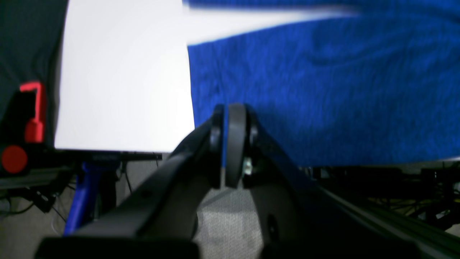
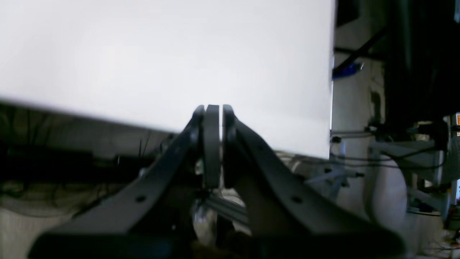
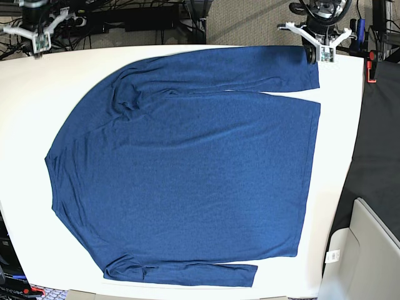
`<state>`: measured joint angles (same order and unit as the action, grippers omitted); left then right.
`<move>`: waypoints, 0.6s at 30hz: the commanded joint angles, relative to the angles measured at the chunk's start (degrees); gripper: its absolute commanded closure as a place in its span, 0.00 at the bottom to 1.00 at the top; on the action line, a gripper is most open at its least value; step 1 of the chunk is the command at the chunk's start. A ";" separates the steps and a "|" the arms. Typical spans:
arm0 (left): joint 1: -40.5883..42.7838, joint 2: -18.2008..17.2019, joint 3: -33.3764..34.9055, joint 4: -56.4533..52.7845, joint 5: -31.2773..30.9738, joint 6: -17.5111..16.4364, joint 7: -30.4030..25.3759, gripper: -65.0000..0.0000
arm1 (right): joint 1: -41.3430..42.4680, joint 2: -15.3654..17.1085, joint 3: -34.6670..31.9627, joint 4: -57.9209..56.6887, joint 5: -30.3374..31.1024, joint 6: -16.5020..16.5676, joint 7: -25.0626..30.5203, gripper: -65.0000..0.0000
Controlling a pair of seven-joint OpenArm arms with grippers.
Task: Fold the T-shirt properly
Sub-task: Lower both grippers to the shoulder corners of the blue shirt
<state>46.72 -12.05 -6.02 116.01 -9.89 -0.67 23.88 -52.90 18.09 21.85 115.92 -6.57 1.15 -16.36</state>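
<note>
The dark navy-blue long-sleeved T-shirt (image 3: 187,162) lies spread flat on the white table (image 3: 25,94), with one sleeve along the far edge and the other along the near edge. My left gripper (image 3: 324,55) hangs at the far right corner, just beside the far sleeve's cuff. In the left wrist view its jaws (image 1: 230,111) are shut and empty, with the shirt (image 1: 323,90) lying behind them. My right gripper (image 3: 39,39) is at the far left corner, away from the shirt. In the right wrist view it (image 2: 215,109) is shut and empty over the bare table (image 2: 143,54).
A red clamp (image 3: 372,65) sits at the table's right edge and also shows in the left wrist view (image 1: 34,111). A black cloth (image 3: 378,137) hangs to the right of the table. A pale box (image 3: 365,250) stands at the near right. Cables lie beyond the far edge.
</note>
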 commanded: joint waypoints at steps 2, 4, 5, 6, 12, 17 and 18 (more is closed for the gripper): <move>-1.75 -0.21 -0.35 0.87 0.00 0.18 0.34 0.92 | 1.52 0.42 0.35 0.96 2.13 -0.84 0.84 0.99; -3.86 -0.21 -0.35 0.87 0.00 0.18 3.95 0.87 | 3.63 0.51 0.44 0.96 4.33 -0.84 0.49 0.99; -5.09 -0.21 -0.35 0.87 0.00 0.18 5.79 0.84 | 4.42 0.68 0.35 0.96 5.47 -0.84 0.49 0.99; -6.50 -0.21 -0.35 0.87 0.00 0.18 7.64 0.81 | 5.30 0.86 0.35 0.96 6.61 -0.84 0.49 0.99; -12.48 -0.21 -2.55 0.61 0.00 0.18 15.64 0.67 | 8.73 0.95 0.18 0.87 8.46 -0.84 0.40 0.80; -14.85 -0.21 -5.89 -0.09 -0.09 0.10 18.28 0.62 | 10.49 1.03 0.18 0.87 8.46 -0.84 0.40 0.73; -15.20 -0.21 -6.24 -0.71 -0.44 0.01 18.36 0.60 | 10.49 1.03 0.18 0.87 8.46 -0.84 0.32 0.73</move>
<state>31.64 -11.90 -11.84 114.74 -9.98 -0.56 42.39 -42.00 18.39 21.67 115.87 1.91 1.02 -17.39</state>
